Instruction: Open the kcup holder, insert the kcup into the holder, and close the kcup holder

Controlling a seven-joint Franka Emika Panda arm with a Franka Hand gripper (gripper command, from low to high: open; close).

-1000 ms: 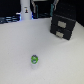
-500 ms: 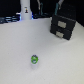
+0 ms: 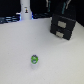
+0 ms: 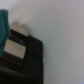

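The kcup holder point(image 3: 62, 26) looks shut, the kcup point(image 3: 34, 60) sits alone on the table point(image 3: 20, 42), and I cannot tell if my gripper is open.

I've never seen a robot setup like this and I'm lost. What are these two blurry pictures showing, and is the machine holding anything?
One picture is from a camera off the arm, looking at a white table. On it stand a black boxy kcup holder, shut, and, well apart, a small kcup with a green-and-blue lid. The other picture comes from a camera on the robot arm's wrist; it shows the kcup holder close up. The gripper itself is only partly in view, but it holds nothing.
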